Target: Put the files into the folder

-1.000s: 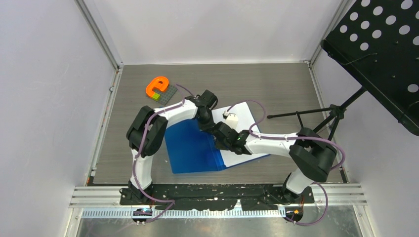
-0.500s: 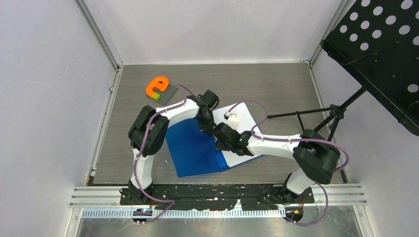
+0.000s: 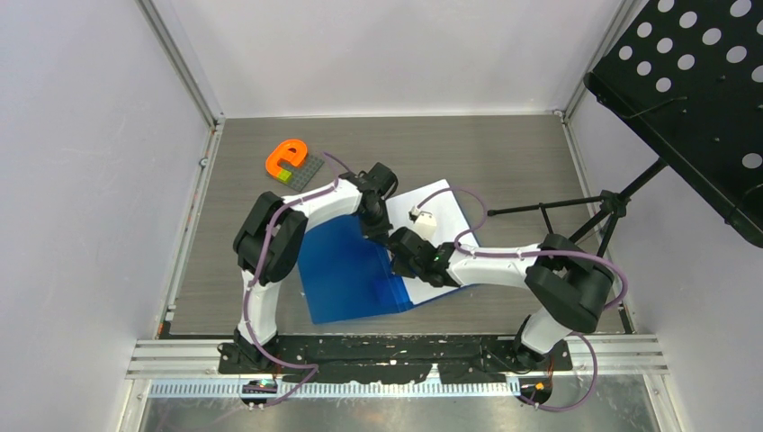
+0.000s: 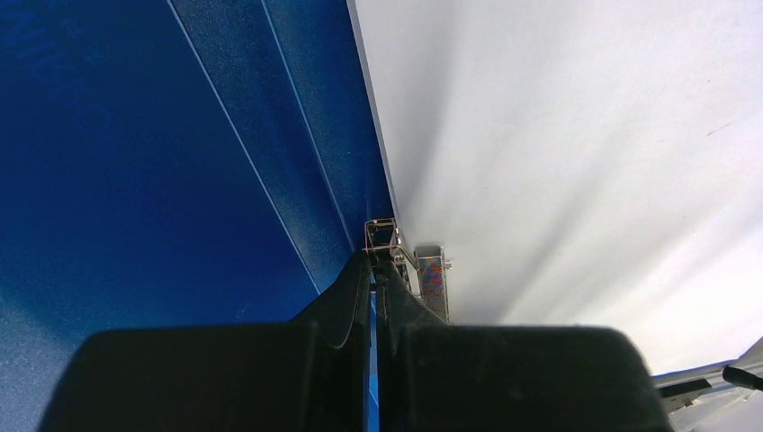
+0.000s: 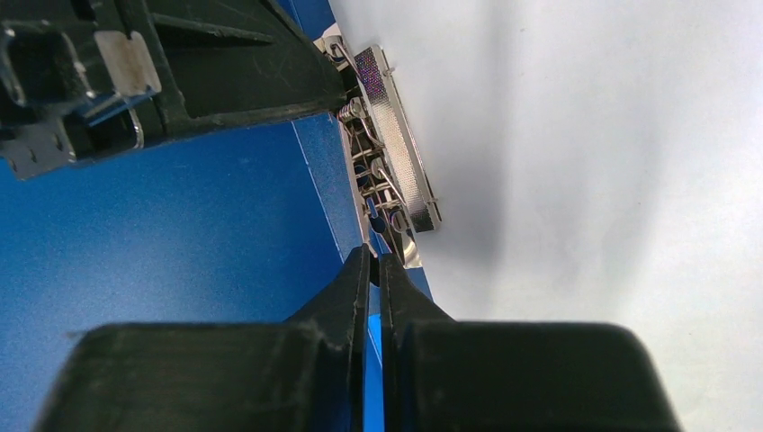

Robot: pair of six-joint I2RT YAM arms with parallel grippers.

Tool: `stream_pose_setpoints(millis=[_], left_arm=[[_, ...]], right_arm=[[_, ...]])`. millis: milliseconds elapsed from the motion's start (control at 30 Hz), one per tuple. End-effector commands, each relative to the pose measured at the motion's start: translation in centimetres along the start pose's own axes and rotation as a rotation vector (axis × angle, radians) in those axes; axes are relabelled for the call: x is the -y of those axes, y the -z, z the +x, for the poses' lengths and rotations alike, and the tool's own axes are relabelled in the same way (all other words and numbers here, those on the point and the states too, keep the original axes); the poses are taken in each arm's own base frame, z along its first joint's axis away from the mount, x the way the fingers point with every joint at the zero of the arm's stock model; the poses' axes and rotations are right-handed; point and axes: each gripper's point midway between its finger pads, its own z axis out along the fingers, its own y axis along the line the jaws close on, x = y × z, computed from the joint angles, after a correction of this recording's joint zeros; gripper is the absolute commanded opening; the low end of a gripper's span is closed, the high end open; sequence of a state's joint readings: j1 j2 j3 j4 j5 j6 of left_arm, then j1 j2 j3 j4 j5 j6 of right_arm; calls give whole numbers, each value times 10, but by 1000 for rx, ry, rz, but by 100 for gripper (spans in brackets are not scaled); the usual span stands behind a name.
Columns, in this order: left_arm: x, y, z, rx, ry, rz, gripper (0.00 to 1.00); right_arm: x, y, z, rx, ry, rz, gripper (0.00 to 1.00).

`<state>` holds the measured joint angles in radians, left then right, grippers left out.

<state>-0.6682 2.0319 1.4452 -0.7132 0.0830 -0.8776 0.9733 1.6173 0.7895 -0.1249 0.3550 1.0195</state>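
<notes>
The blue folder (image 3: 346,270) lies open on the table, its cover spread to the left (image 4: 135,180). The white files (image 3: 441,202) lie on its right half (image 4: 558,135), beside the metal clip (image 5: 396,144) on the spine. My left gripper (image 3: 381,234) is shut, with its tips (image 4: 375,261) against the far end of the clip (image 4: 430,274). My right gripper (image 3: 394,243) is shut too, and its tips (image 5: 374,259) rest at the clip's near end over the spine. Whether either one pinches the clip cannot be told. The left fingers (image 5: 225,81) show in the right wrist view.
An orange letter e on a grey baseplate (image 3: 290,160) sits at the back left. A black perforated music stand (image 3: 693,99) overhangs the right side, its tripod legs (image 3: 576,211) reaching onto the table. Grey walls enclose the table on three sides.
My right gripper has closed at the clip. The folder and the sheet have shifted slightly on the table. The left gripper has stayed shut at the spine.
</notes>
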Motion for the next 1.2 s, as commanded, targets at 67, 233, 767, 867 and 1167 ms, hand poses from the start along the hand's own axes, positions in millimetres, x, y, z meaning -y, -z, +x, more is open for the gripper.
stream_pose_setpoints(millis=[67, 233, 767, 867, 1167], left_arm=[[-49, -18, 26, -94, -45, -193, 0], [-51, -17, 24, -90, -51, -201, 0], [-62, -22, 22, -82, -54, -231, 0], [-62, -23, 23, -86, -50, -227, 0], [-65, -26, 28, -89, -45, -219, 0]], right_arm=[[123, -7, 51, -124, 142, 396, 5], [138, -4, 56, -124, 107, 424, 5], [137, 6, 38, -72, 43, 398, 5], [145, 1, 45, -92, 51, 423, 5], [172, -15, 79, -161, 38, 484, 5]])
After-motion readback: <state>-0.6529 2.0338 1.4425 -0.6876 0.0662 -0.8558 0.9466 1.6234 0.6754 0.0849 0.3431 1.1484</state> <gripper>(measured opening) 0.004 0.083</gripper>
